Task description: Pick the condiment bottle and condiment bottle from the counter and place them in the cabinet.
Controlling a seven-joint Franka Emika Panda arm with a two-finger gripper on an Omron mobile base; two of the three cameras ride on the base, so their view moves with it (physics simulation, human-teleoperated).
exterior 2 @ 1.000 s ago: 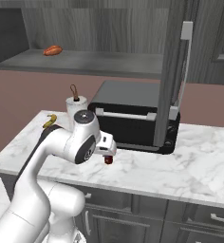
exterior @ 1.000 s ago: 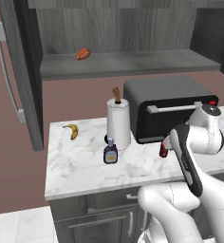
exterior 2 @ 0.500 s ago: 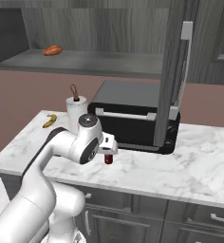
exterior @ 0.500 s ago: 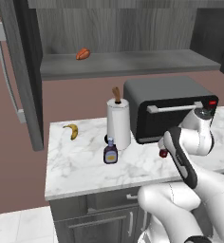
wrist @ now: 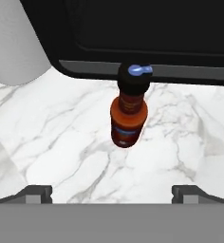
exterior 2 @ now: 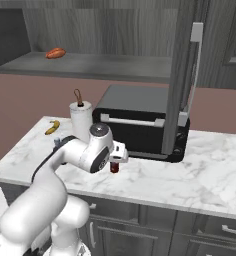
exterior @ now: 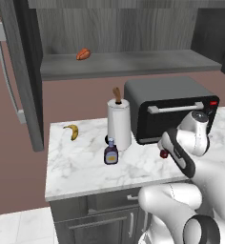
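White grey-veined marble surface carries both bottles: slim red black-capped bottle below our released jaws, squat purple one left; cabinet shelf awaits both.

- Dusky mauve wall behind everything.
- Black toaster oven beside a white paper-towel roll.
- Pale floor, possibly tiled.
- Yellow banana lying nearby.

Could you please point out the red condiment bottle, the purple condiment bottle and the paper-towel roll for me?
red condiment bottle (wrist: 128, 118): hand view, on its red body below the black cap.
purple condiment bottle (exterior: 111, 155): left base view, on its orange label.
paper-towel roll (exterior: 119, 123): left base view, on its white side.
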